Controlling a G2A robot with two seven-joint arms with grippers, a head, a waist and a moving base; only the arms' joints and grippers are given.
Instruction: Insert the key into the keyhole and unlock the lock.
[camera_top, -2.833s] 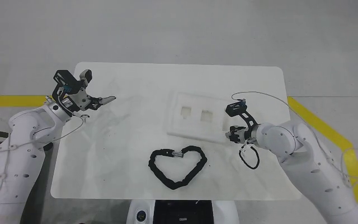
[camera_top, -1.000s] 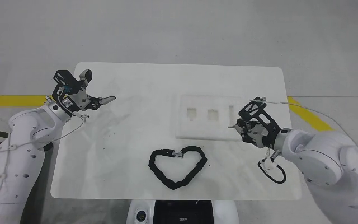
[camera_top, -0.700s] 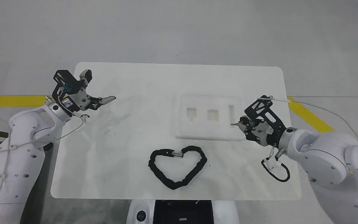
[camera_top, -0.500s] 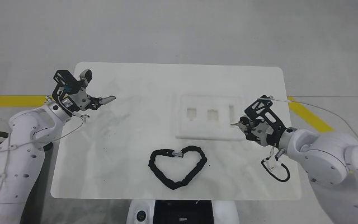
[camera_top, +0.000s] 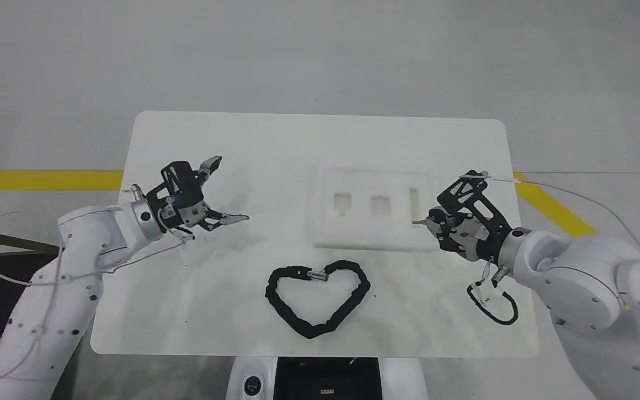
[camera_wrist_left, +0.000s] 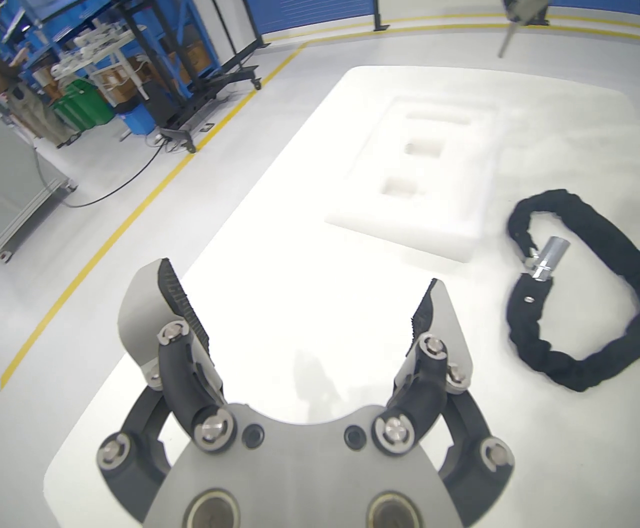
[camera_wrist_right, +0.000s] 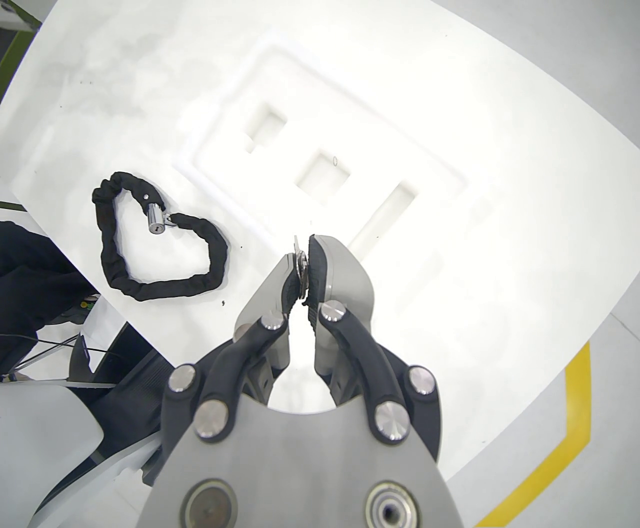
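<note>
In the top view we start at the left of the frame, where the left gripper (camera_top: 229, 188) hangs over the white table (camera_top: 250, 140). Its 2 fingers are spread wide, with nothing between them.

Moving right, the black chain lock (camera_top: 275, 298) lies flat on the table at lower centre, curled into a heart-shaped loop. Its silver lock cylinder (camera_top: 318, 274) sits in the notch at the top of the heart. The cylinder's long axis runs roughly left to right across the frame, slightly tilted. In the right wrist view 1 end face carries a small dark slot, which we take for the keyhole (camera_wrist_right: 157, 229).

Above and to the right of the loop, and apart from it, lies a white foam tray (camera_top: 360, 232) with 3 recesses.

At the tray's right edge the right gripper (camera_top: 435, 224) has its fingers pressed together on the key (camera_wrist_right: 299, 257). The blade pokes out past the fingertips toward the left of the frame.

The lock lies down and to the left of the key, between the 2 grippers and about equally far from each. We judge that the right arm must carry the key there and line the blade up with the cylinder's axis. The free left gripper could steady the cylinder.
</note>
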